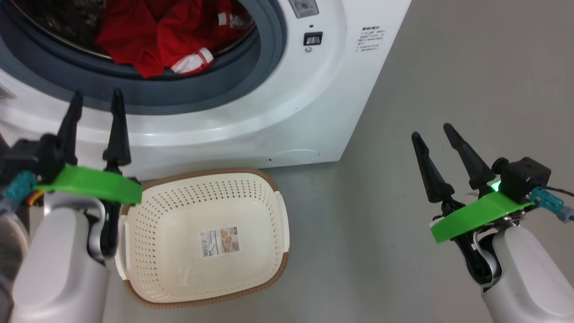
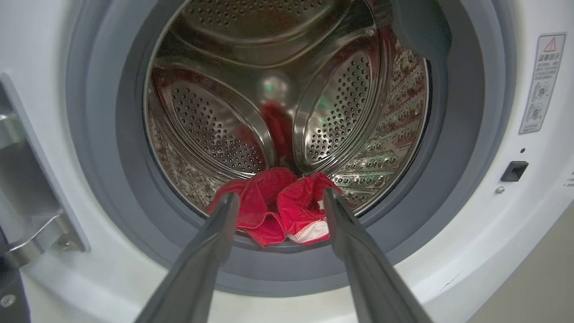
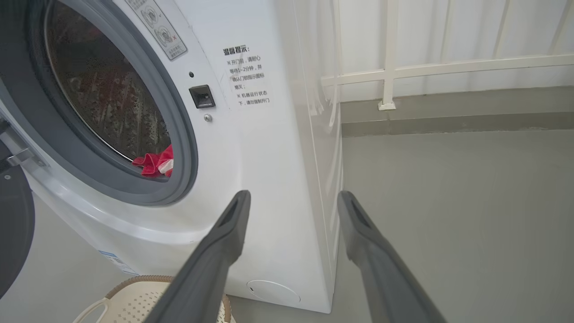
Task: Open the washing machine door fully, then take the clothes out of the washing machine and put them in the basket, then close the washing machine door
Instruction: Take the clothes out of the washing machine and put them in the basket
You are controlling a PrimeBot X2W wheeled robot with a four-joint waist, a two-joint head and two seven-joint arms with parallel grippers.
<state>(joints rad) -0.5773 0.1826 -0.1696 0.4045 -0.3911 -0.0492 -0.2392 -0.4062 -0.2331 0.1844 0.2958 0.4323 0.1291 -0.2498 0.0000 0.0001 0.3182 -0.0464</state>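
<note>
washing machine door (image 3: 13, 233): swung out to the robot's left, just a dark curved edge in the right wrist view. The opening is totally clear, so I'd say the opening step is done.

clothes (image 2: 269, 206): red bundle with a bit of white trim, sitting low at the front of the drum (image 2: 287, 67), partly flopped onto the grey rubber ring (image 1: 251, 85). Nothing has hold of it.

basket (image 1: 202, 172): on the floor (image 1: 403, 224) right up against the washing machine (image 1: 314, 112), just under the opening and empty. Pretty sure it's parked there so the move from drum to basket is short.

left tool (image 1: 97, 94): jaws spread wide, holding nothing, in front of the opening's lower edge. In its own wrist view the two fingers frame the red bundle, so it looks lined up to reach in and grab.

right tool (image 1: 431, 131): also wide and empty, well off to the side over bare floor, near the machine's corner. My guess is it's staying out of the left arm's way.

next: push in far enough to get fabric between the fingers and not the rubber ring.
</note>
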